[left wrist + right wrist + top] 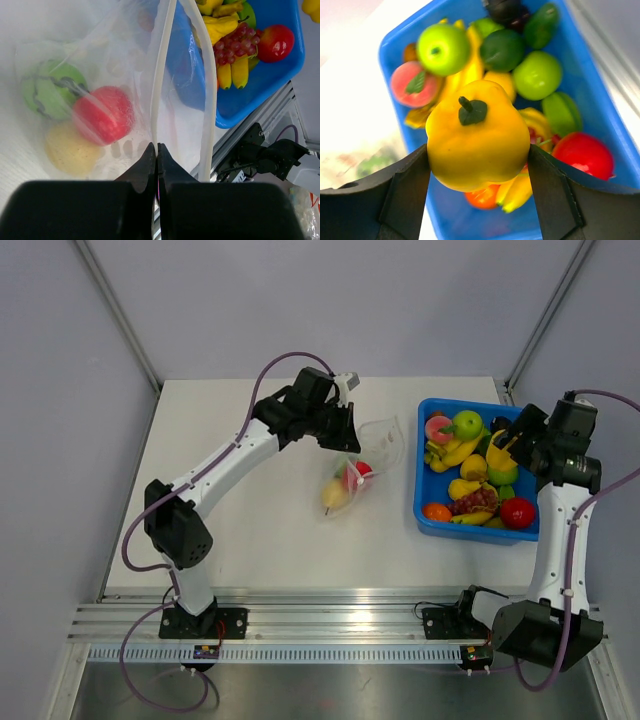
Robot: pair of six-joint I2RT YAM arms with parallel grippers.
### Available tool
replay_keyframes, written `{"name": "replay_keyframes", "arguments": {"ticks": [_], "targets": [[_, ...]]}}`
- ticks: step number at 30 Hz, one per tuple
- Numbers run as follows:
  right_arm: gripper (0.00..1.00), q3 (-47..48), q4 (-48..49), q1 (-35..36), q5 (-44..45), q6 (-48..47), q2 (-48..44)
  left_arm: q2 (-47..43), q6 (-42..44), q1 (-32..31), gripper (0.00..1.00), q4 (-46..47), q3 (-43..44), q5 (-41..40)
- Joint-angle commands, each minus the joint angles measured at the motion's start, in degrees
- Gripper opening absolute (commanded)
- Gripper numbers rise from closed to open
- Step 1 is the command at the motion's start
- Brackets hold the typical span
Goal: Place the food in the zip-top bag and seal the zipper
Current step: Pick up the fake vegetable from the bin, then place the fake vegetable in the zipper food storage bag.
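The clear zip-top bag [350, 480] lies on the white table left of the bin, holding a green, a red [102, 115] and a pale yellow food piece. My left gripper [157, 146] is shut on one strip of the zipper [160, 75], holding it up, while the other strip [210, 100] stands apart, so the mouth is open. My right gripper [477, 152] is shut on a yellow toy pepper [480, 135] with a dark green stem, both fingers pressed to its sides, above the bin. In the top view that gripper [503, 443] hangs over the bin's right half.
The blue bin [424, 508] at the right of the table holds several more toy foods: a green apple [442, 47], a peach, bananas, grapes [477, 500] and a red tomato [517, 512]. Grey walls enclose the table, and an aluminium rail runs along its near edge.
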Motion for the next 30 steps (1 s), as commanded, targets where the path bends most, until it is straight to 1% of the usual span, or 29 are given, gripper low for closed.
{"name": "replay_keyframes", "arguments": {"ticks": [1,3,5,6,9,10,11,15,17,18,20,23,25,26,27,28,30], "targets": [[0.36,3.1,-2.5,0.0,-9.7,0.6,-1.7,1.4,-1.4,-0.1,0.00,1.9,4.3,3.7],[0.36,4.1,-2.5,0.3,-11.8,0.9,-2.6,1.8,-1.5,-0.5,0.00,1.9,5.2,3.8],[0.36,5.0,-2.5,2.3,-14.4,1.9,-3.0,2.2,-1.8,-0.9,0.00,1.9,5.6,4.1],[0.36,6.1,-2.5,3.7,-14.7,2.4,-3.2,2.4,-2.0,-0.9,0.00,1.9,5.7,4.1],[0.38,7.7,-1.3,11.0,-15.1,5.2,-3.0,3.0,-2.3,-1.1,0.00,1.9,5.8,4.2],[0.38,8.0,-0.1,13.1,-14.5,6.1,-2.9,3.0,-2.4,-1.2,0.00,1.9,6.0,4.2],[0.38,8.2,0.6,17.7,-14.0,7.6,-2.5,2.9,-2.4,-1.3,0.00,1.9,6.0,4.2],[0.39,6.8,5.1,26.2,-12.7,10.6,-0.5,2.5,-2.2,-1.2,0.00,1.5,6.1,3.8],[0.39,6.2,6.8,29.0,-10.7,11.6,1.4,2.3,-2.1,-1.2,0.00,1.2,6.0,3.5],[0.39,5.8,7.5,32.4,-10.0,11.8,2.1,2.2,-2.1,-1.2,0.00,1.2,6.0,3.5],[0.39,5.1,9.3,36.5,-7.0,12.5,4.3,2.1,-2.2,-1.3,0.00,1.2,6.0,3.5],[0.39,4.6,10.5,39.4,-5.2,13.2,7.2,1.9,-2.2,-1.3,0.00,1.2,5.9,3.7],[0.41,3.8,11.3,41.5,-3.5,13.5,8.4,1.5,-2.2,-1.2,0.00,1.1,5.7,3.6],[0.45,3.5,11.4,41.8,-3.4,13.5,9.4,1.2,-2.1,-1.3,0.00,1.0,5.7,3.5],[0.53,3.3,11.4,42.2,-3.0,13.4,9.8,1.0,-2.1,-1.2,0.00,1.0,5.5,3.5],[0.71,3.3,10.9,42.7,-2.7,13.3,10.3,0.8,-1.8,-1.2,0.00,1.0,5.3,3.5],[0.85,3.4,10.2,43.0,-1.7,13.0,10.9,0.6,-1.7,-1.1,0.00,1.2,5.3,3.5]]}}
